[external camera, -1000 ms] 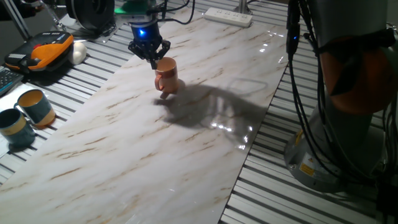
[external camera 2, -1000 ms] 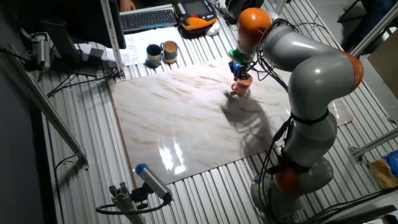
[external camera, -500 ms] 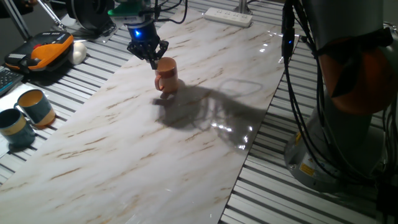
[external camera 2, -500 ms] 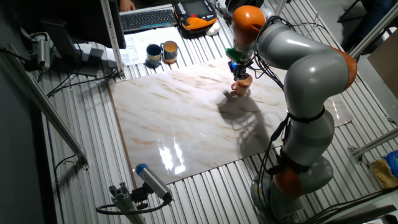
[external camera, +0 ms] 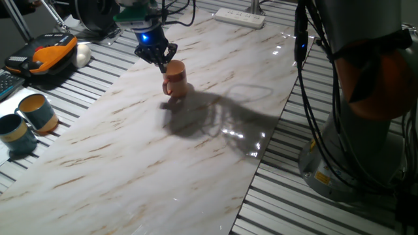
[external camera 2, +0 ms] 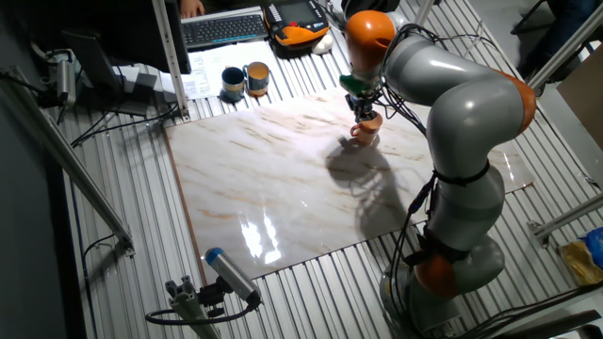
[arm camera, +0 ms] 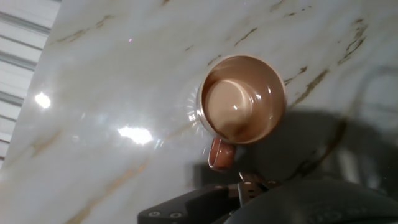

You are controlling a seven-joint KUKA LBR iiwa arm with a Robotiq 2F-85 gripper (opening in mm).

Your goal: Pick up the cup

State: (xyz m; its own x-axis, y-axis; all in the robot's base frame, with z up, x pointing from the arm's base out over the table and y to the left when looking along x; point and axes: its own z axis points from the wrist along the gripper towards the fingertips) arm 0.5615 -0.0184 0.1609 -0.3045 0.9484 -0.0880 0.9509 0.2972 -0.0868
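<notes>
On the far left of one fixed view, two blue mugs (external camera: 26,121) sit off the marble table (external camera: 130,170). Further right, the gripper (external camera: 157,57) hangs just above the orange cup (external camera: 174,79) — it is close to the rim. Its fingers are closed. The cup stands upright on the table. In the hand view, the cup (arm camera: 242,99) shows its pale inside, with its small handle (arm camera: 221,154) pointing down — toward the dark gripper body.
</notes>
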